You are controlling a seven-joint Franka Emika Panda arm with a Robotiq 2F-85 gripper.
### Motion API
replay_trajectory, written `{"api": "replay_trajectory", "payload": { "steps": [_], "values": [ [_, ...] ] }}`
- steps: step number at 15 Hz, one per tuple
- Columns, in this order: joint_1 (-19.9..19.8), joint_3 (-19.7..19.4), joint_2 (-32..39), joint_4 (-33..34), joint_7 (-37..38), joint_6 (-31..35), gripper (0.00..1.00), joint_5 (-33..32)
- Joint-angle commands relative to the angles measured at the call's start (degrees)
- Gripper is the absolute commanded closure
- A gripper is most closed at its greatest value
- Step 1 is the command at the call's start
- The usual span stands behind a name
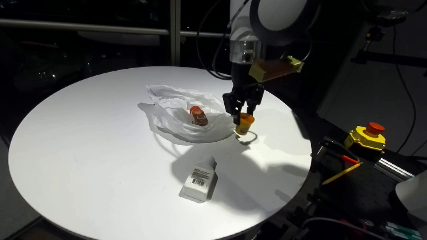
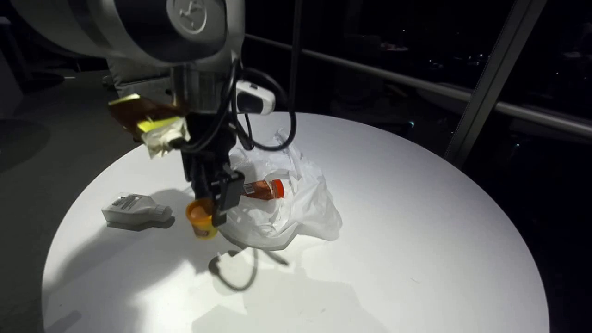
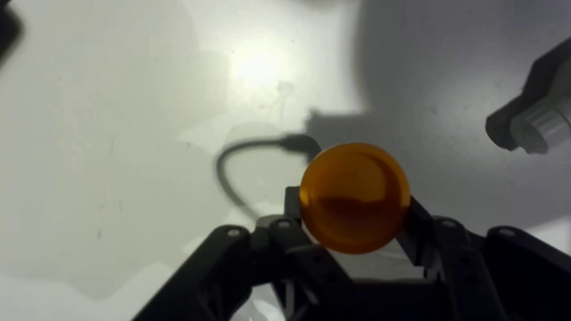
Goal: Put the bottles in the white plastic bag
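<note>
Your black gripper clamps a round orange-and-yellow tub. The white plastic bag cradles a red-capped brown bottle.

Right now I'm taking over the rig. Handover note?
End effector: gripping the orange tub, held above the table.
Red-capped bottle: lying in the open folds of the white plastic bag.
White bottle: lying on the table, apart from the bag.
Done: red-capped bottle bagged.
Left: orange tub and white bottle, both into the bag.
</note>
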Motion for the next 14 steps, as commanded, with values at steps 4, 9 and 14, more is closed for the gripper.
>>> {"api": "replay_trajectory", "payload": {
  "steps": [4, 9, 14],
  "values": [
    [3.25, -0.01, 3.79, 15.45, 11.19, 0.71, 0.73, -8.26],
    [8.35, -3.59, 14.16, 25.15, 22.52, -1.16, 0.73, -18.01],
    [11.23, -7.34, 19.11, 28.7, 28.75, -0.6, 0.73, -20.02]
  ]
}}
